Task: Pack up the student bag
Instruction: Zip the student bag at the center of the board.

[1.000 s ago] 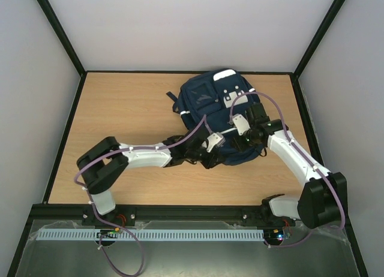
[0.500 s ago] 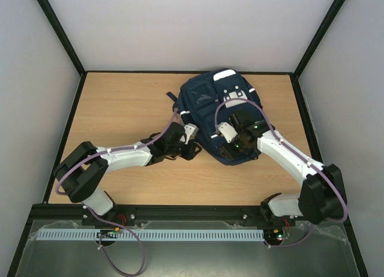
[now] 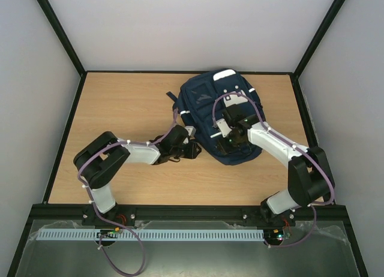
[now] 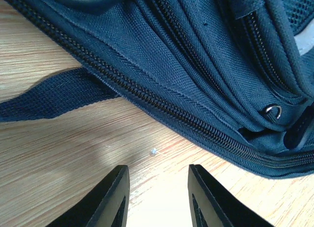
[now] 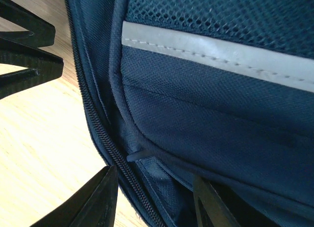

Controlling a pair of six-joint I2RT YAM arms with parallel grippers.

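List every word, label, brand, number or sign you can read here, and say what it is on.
None can be read.
student bag: its pale patches are too small in the top view to show any lettering.
Wrist views: only plain fabric, a zip and a grey stripe, with no lettering.

A rectangular tabletop of light wood-grain laminate [image 3: 120, 103] is enclosed on three sides by plain pale grey walls [image 3: 192, 25], which are joined by thin black frame bars [image 3: 59, 32]. A white slotted strip [image 3: 180, 235] is fixed along the near edge. Everything is lit softly and evenly.
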